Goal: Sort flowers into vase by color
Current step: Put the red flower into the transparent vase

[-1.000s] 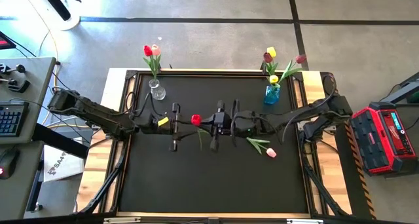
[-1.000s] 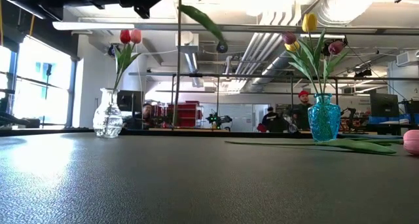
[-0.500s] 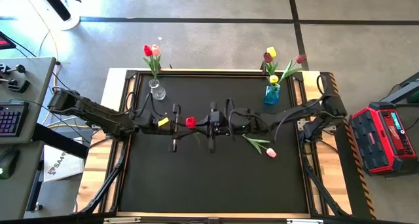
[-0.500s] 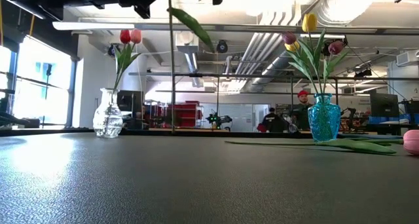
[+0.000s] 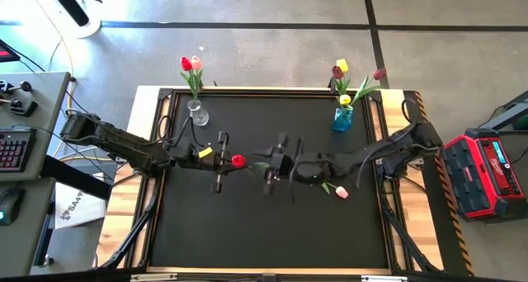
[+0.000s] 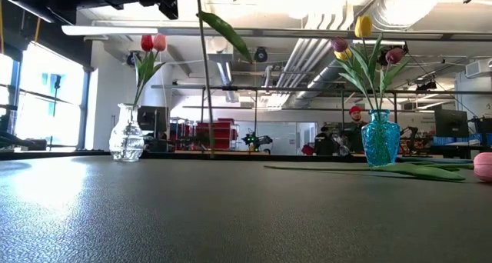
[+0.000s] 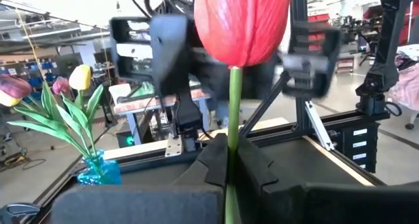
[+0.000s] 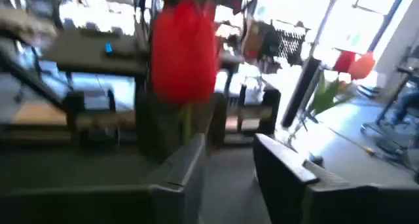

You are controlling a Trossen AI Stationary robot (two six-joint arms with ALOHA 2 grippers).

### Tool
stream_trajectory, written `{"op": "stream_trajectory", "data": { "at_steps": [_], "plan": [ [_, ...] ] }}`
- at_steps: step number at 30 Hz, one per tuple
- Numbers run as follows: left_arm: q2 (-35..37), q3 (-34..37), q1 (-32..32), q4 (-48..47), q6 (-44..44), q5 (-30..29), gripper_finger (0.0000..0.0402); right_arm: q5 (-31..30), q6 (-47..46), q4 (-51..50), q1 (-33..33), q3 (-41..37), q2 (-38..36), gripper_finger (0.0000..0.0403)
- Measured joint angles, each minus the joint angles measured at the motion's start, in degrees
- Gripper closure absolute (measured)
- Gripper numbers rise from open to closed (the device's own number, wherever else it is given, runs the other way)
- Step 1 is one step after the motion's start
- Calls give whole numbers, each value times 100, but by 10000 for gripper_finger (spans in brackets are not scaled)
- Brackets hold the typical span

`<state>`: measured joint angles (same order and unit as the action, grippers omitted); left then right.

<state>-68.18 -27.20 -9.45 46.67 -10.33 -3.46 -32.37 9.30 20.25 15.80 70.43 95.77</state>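
Holding a red tulip [image 5: 238, 161] at table centre, the left gripper [image 7: 229, 160] is clamped on its stem; the right gripper [image 8: 229, 160] stands parted. Six tulips are already in vases; a pink tulip [image 5: 341, 192] lies at four o'clock.

**Table layout**

Two vases stand at the table's [image 5: 272, 232] far edge: one vase [image 5: 197, 114] at the left, another [image 5: 342, 117] at the right, each holding flowers. Between the arms mid-table, a tulip [image 5: 238, 161] is held upright; another flower [image 5: 337, 190] lies right of centre.
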Motion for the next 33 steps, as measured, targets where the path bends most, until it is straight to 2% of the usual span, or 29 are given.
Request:
{"op": "stream_trajectory", "data": {
  "at_steps": [2, 5, 8, 11, 19, 33],
  "plan": [
    [0, 0, 0, -1, 2, 2, 401, -92, -34, -253, 97, 0, 20, 268],
    [2, 0, 7, 0, 20, 2, 401, 298, -584, -696, 120, 0, 52, 250],
    [3, -2, 7, 49, 127, 27, 401, 697, -958, -1105, 62, -2, 67, 246],
    [4, -2, 7, 93, 267, 28, 401, 959, -1056, -1041, 6, -2, 67, 251],
    [4, -4, 7, 298, 409, 19, 401, 1850, -1046, -458, -319, -2, 413, 284],
    [4, -4, 7, 285, 409, 21, 401, 1564, -1088, -550, -451, -2, 613, 388]
  ]
}}
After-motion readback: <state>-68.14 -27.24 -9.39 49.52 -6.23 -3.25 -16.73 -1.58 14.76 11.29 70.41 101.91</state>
